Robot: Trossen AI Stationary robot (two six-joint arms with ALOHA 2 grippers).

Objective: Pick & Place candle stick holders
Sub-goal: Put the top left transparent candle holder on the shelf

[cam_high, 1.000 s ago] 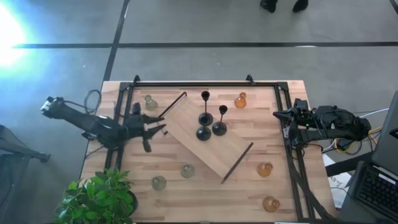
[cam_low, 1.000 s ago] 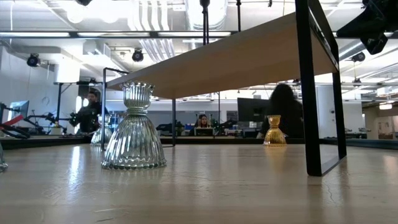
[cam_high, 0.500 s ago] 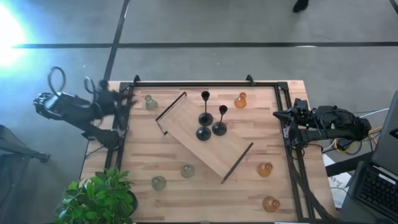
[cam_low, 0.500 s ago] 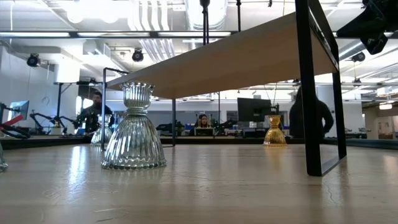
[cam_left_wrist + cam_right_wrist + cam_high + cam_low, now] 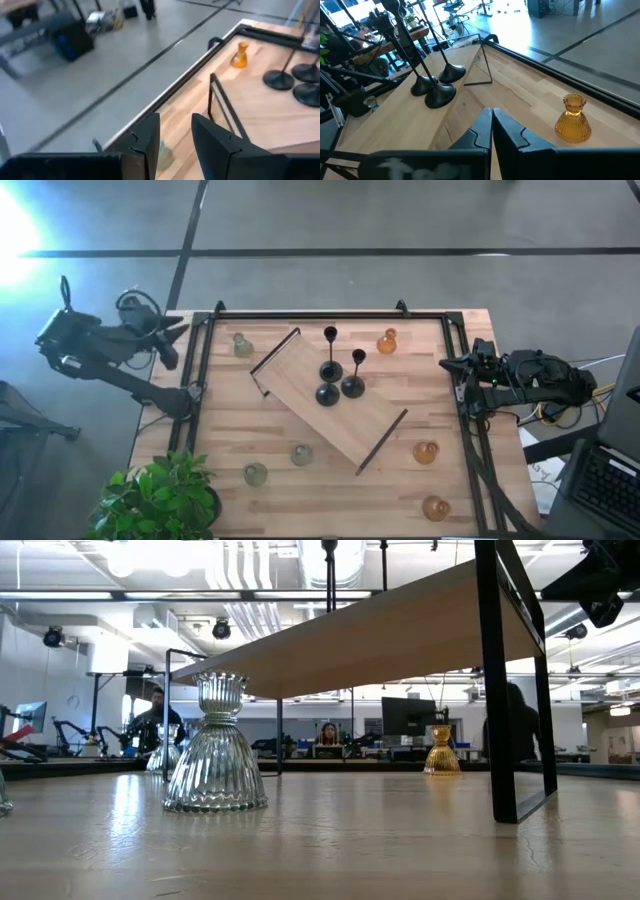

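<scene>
Three black candle stick holders (image 5: pixel 331 370) stand on their round bases on the wooden board (image 5: pixel 365 420) at mid-table. Pale green glass holders stand on the table at the far left (image 5: pixel 241 345) and the near left (image 5: pixel 301 454), (image 5: pixel 255 474). Amber glass holders stand at the far middle (image 5: pixel 387 340) and the near right (image 5: pixel 426 451), (image 5: pixel 435 507). My left gripper (image 5: pixel 180 332) hangs open and empty over the table's far left corner; it also shows in the left wrist view (image 5: pixel 175 118). My right gripper (image 5: pixel 447 364) waits shut and empty at the right edge, fingers together (image 5: pixel 491 117).
The board stands raised on its black handles (image 5: pixel 275 358), (image 5: pixel 382 442), askew across mid-table. A black frame (image 5: pixel 310 313) runs along the table's far, left and right edges. A potted plant (image 5: pixel 160 500) stands at the near left corner. People show in the room behind (image 5: pixel 160 720).
My left gripper has drawn back from beside the board's left handle toward the table's far left corner, and now hangs past the frame rail. The holders and the board have stayed where they were. A person in the room behind has walked to the right.
</scene>
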